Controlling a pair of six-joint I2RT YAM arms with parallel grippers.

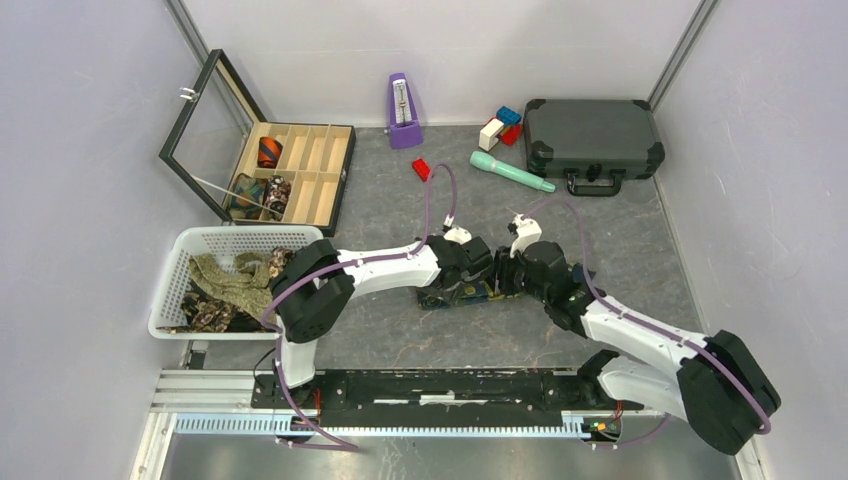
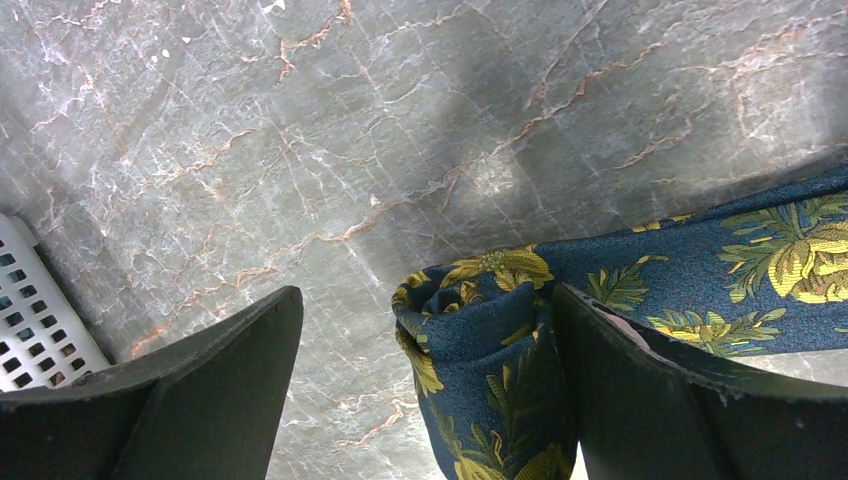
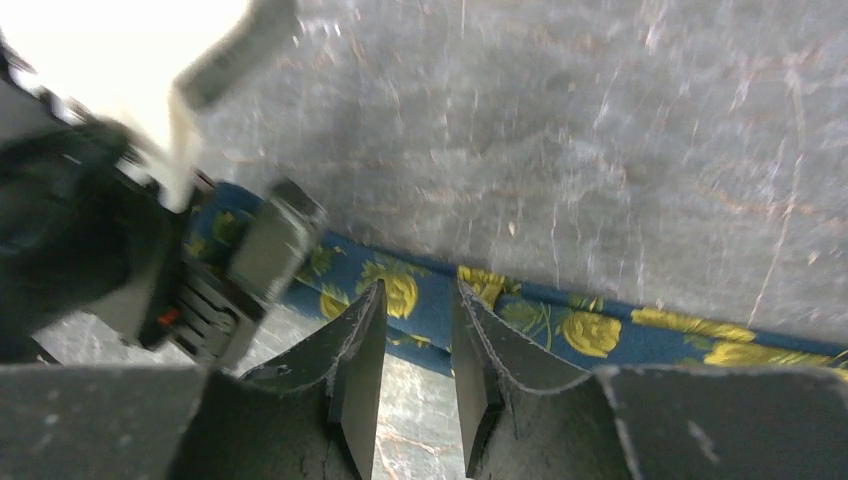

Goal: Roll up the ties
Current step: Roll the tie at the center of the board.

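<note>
A navy tie with yellow flowers [image 1: 452, 297] lies on the marble table at the centre, under both wrists. In the left wrist view one end of it is wound into a small coil [image 2: 480, 345], and the rest runs off to the right as a flat strip [image 2: 760, 270]. My left gripper [image 2: 428, 293] stands wide open around the coil, which rests against the right finger [image 2: 680, 390]. My right gripper [image 3: 420, 287] is open by a narrow gap with nothing in it, its tips just short of the strip [image 3: 590, 330]. More ties [image 1: 228, 278] lie loose in the basket.
A white basket [image 1: 205, 238] stands at the left, its corner also in the left wrist view [image 2: 30, 320]. Behind it is an open wooden box [image 1: 310, 170] holding rolled ties. A purple metronome [image 1: 403, 110], red block [image 1: 421, 169], teal tool [image 1: 510, 171] and dark case [image 1: 592, 138] line the back.
</note>
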